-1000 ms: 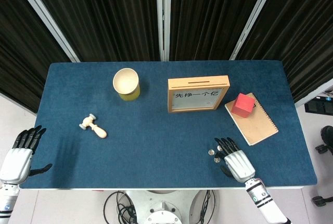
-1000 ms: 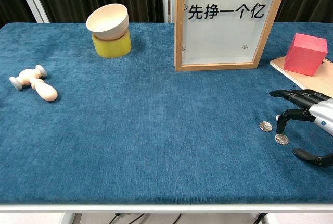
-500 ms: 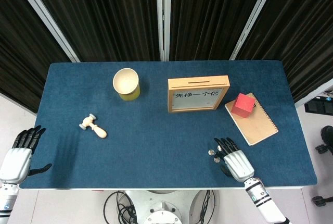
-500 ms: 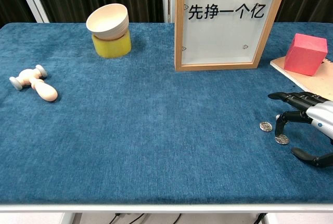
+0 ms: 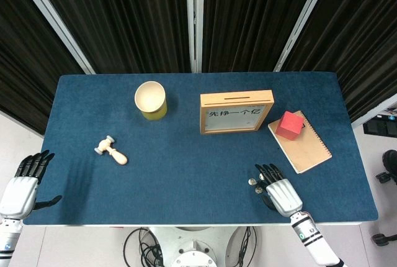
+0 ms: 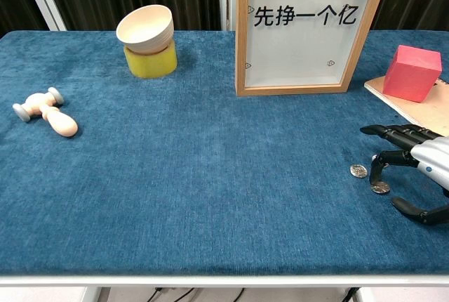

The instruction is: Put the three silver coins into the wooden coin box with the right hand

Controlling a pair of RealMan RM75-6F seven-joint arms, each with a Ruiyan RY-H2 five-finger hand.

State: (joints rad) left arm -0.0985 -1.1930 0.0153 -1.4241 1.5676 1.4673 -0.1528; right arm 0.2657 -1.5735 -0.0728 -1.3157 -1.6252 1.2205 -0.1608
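Observation:
The wooden coin box (image 5: 236, 112) stands upright at the table's middle back, its slot (image 5: 239, 98) on top; the chest view shows its glass front (image 6: 302, 31). Three silver coins lie on the blue cloth near the front right (image 6: 358, 170) (image 6: 380, 187), small in the head view (image 5: 251, 181). My right hand partly hides the third coin. My right hand (image 5: 280, 191) (image 6: 414, 165) hovers low just right of them, fingers spread, one fingertip (image 6: 374, 173) down beside the nearest coin, holding nothing. My left hand (image 5: 22, 183) is open beyond the table's left front corner.
A cream bowl on a yellow base (image 6: 147, 49) stands at the back left. A small wooden mallet (image 6: 43, 111) lies at the left. A pink cube (image 6: 411, 71) sits on a brown notebook (image 5: 304, 143) right of the box, just behind my right hand.
My right hand has crept slightly left and lower toward the coins. The coins and my left hand have not moved.

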